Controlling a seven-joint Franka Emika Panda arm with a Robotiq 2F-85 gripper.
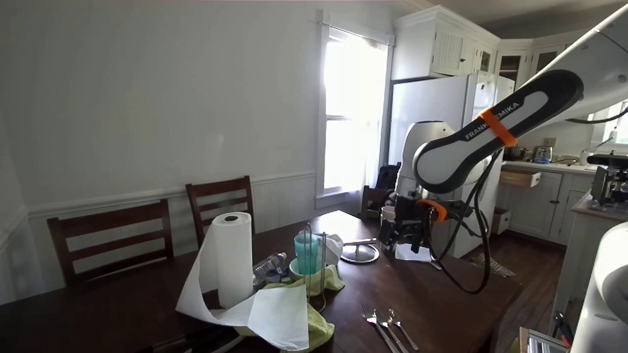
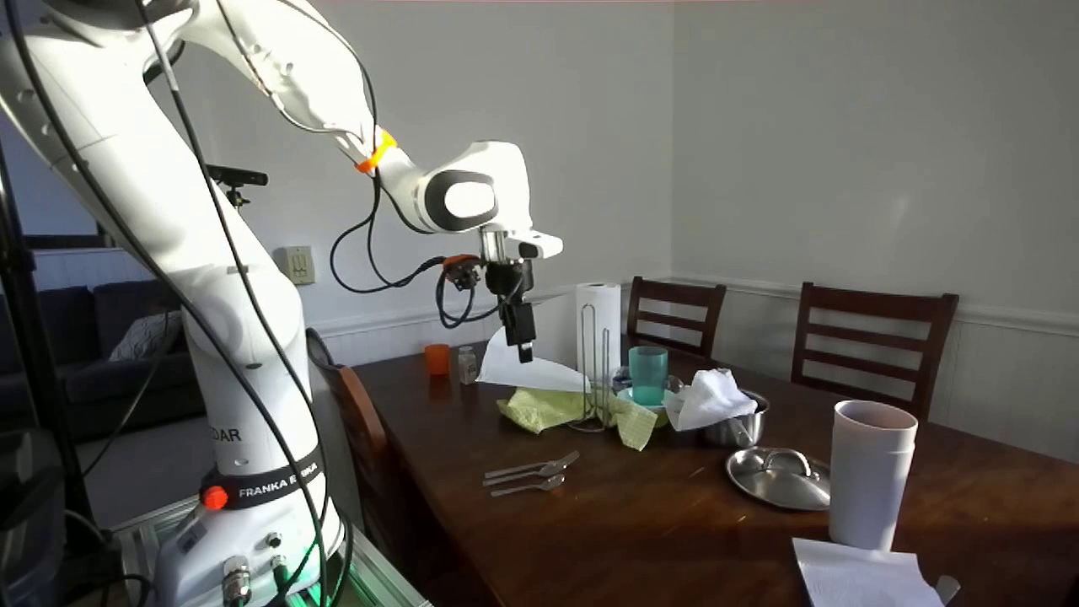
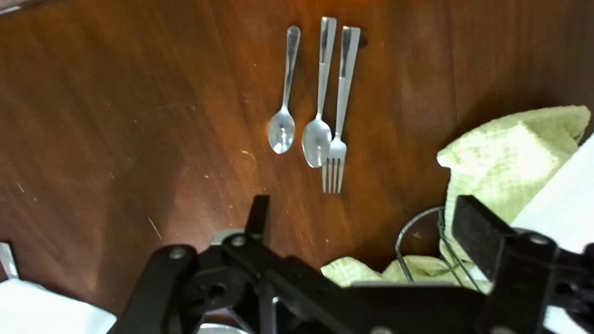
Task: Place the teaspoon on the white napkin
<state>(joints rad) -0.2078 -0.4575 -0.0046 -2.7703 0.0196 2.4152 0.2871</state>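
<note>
The teaspoon (image 3: 281,132) is the small silver spoon lying on the dark wooden table, to the left of a larger spoon (image 3: 317,141) and a fork (image 3: 342,104) in the wrist view. The teaspoon also shows in both exterior views (image 1: 403,331) (image 2: 529,486). The white napkin (image 2: 864,580) lies flat beside tall white cups near the table's edge. Its corner shows at lower left in the wrist view (image 3: 46,308). My gripper (image 3: 362,204) is open and empty, raised above the table and apart from the cutlery. It shows in both exterior views (image 1: 400,242) (image 2: 524,350).
A wire rack (image 2: 600,379), green cloth (image 2: 544,409), teal cup (image 2: 647,375) and paper towel roll (image 1: 234,260) stand mid-table. A pot lid (image 2: 780,479) and stacked white cups (image 2: 870,476) are near the napkin. A metal utensil (image 3: 7,260) pokes out by the napkin.
</note>
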